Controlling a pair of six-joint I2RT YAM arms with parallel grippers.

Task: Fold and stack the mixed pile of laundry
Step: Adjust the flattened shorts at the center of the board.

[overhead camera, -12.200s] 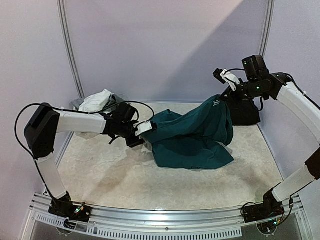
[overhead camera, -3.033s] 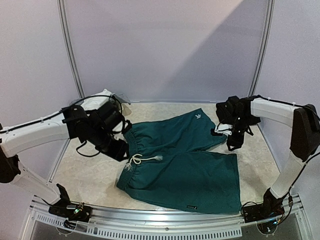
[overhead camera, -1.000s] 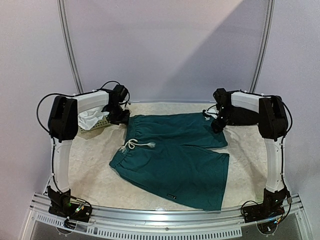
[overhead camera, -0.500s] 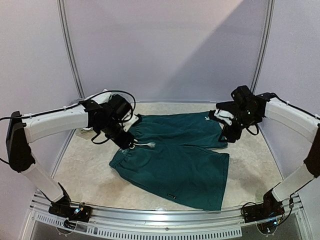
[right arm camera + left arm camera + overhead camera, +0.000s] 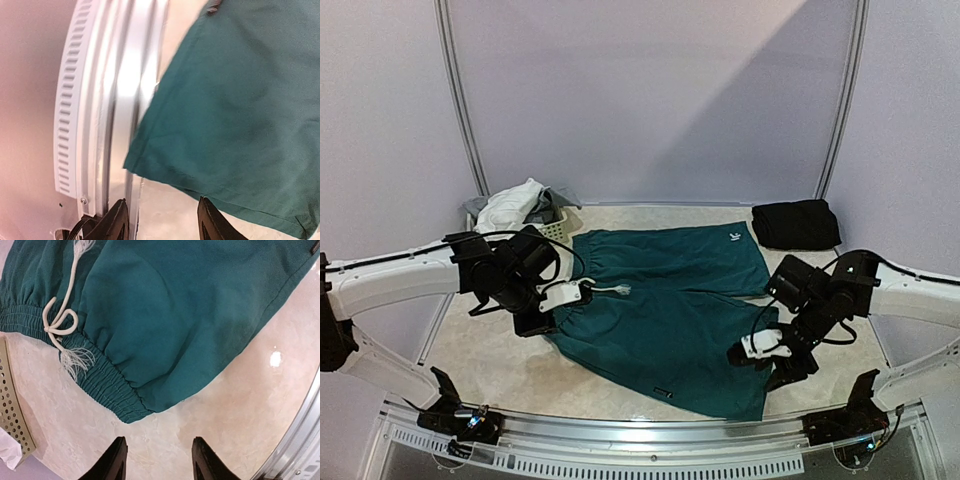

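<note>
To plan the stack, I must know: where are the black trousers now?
In the top view, the black trousers lie folded at the far right of the table, beside the teal shorts.

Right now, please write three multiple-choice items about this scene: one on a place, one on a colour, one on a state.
1. Where on the pale marbled table does the folded black garment lie? A) far right corner B) near left corner C) centre
2. Which colour is the cord drawstring of the dark teal-green shorts? A) red B) white C) black
3. How are the shorts? A) spread flat B) lifted C) balled up
Answers: A, it sits by the back wall; B, white loops at the waistband; A, both legs lie flat.
</note>
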